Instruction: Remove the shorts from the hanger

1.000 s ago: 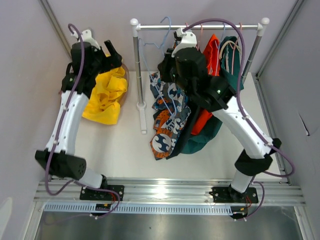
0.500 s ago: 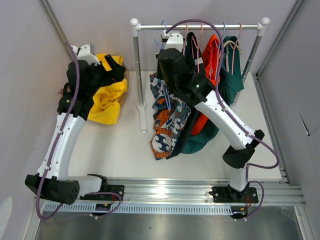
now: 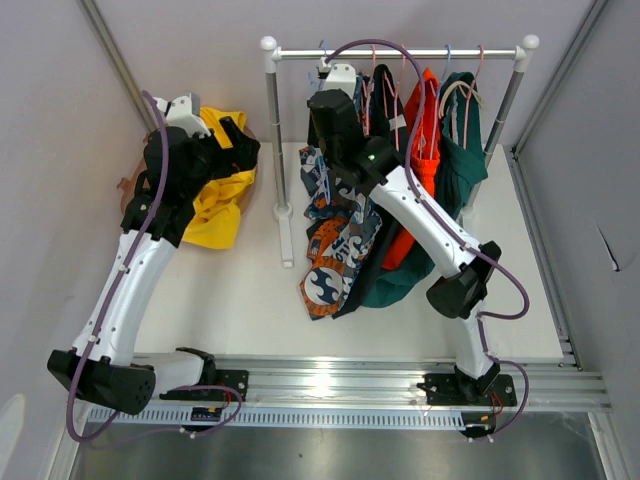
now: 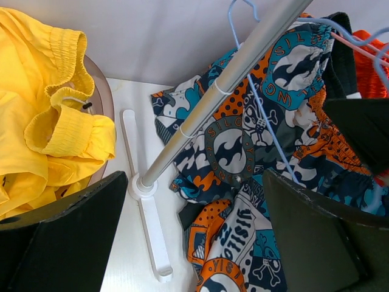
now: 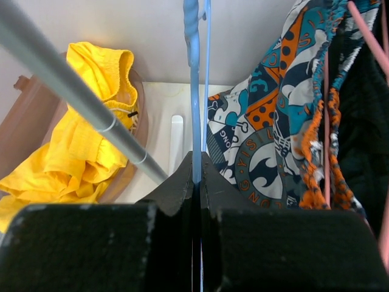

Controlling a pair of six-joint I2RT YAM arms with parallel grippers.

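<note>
Right wrist view: the right hand [image 5: 196,173] was closed on the thin wire of a blue hanger [image 5: 195,91], which rose straight up from between its fingers. That hanger appeared bare, though its lower part was hidden. Just to its right hung the patterned shorts [image 5: 267,140], their waistband bunched along a pink hanger [image 5: 326,121], with the dark shorts [image 5: 364,134] against them farther right. Top external view: the patterned shorts were first in line on the rail [image 3: 400,52], their long axis running down from it toward the worktop [image 3: 250,290]. The orange-red shorts [image 3: 425,110] and the teal shorts [image 3: 462,140] followed to the right. The yellow shorts [image 3: 215,205] lay off the rack in a brown bowl [image 4: 104,97] at far left, close by the left hand [image 3: 238,140], whose fingers stood wide apart and held nothing. The right hand was judged much the nearer to the patterned shorts, which lay beside and below it. The left hand was parted from them by the rack's post [image 4: 206,109]. Legible writing was confined to the patterned print. Fragments such as "SILO" and "ING" ringed the wave emblems, and no whole word or brand could be made out.
</note>
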